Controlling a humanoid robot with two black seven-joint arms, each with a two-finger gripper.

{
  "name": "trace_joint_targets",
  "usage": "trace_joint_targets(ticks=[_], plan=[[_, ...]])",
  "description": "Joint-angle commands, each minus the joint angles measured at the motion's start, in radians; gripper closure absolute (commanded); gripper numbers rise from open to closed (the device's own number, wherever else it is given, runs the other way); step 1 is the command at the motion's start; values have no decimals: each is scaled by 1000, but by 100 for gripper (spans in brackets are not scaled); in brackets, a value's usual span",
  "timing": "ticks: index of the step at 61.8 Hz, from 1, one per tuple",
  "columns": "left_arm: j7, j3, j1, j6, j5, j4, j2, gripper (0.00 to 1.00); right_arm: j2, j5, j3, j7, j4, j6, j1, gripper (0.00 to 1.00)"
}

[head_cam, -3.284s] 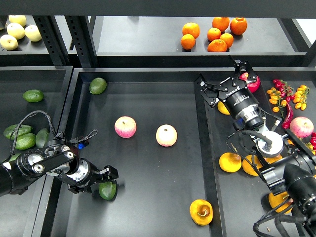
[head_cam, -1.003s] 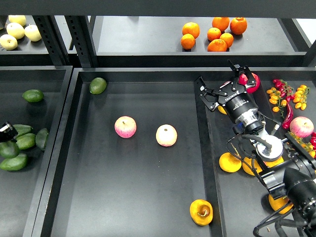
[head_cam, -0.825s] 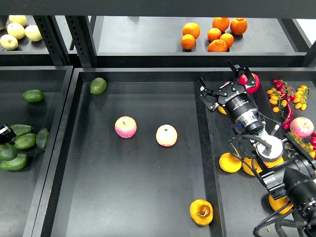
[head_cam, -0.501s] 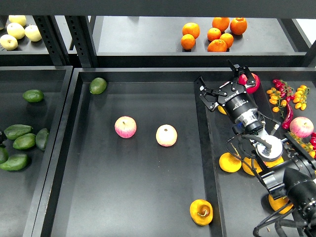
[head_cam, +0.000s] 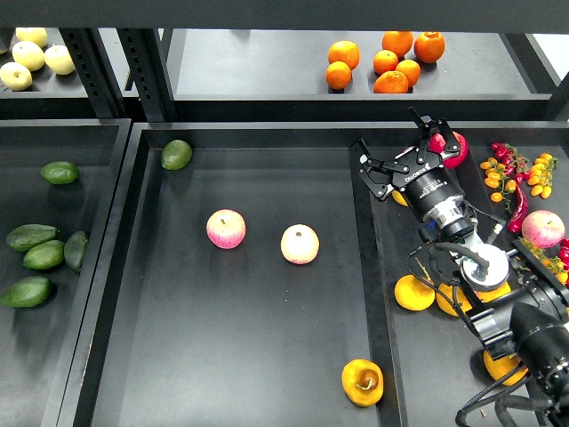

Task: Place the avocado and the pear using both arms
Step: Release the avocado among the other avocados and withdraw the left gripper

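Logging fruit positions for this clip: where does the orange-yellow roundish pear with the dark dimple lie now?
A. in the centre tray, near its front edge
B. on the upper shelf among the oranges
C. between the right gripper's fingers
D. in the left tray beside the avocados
A: the orange-yellow roundish pear lies alone on the floor of the black centre tray near the front edge, far from the open right gripper.

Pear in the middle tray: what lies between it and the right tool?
Head view: only bare tray floor and the tray divider between the pear and right tool.
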Motion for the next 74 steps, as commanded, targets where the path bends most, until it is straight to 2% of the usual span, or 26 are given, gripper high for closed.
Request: trace_joint_targets(ticks=[1, 46, 61, 74], plan=[[0, 3, 1, 0, 0, 24, -15, 64, 0, 0, 1, 0, 1, 0, 0, 1], [0, 5, 37, 0, -15, 41, -71, 61, 0, 0, -2, 0, 3, 0, 0, 1], [0, 6, 37, 0, -15, 44, -85, 55, 0, 0, -2, 0, 4, 0, 0, 1], [0, 8, 41, 0, -15, 50, -96, 47, 0, 0, -1, 0, 4, 0, 0, 1]])
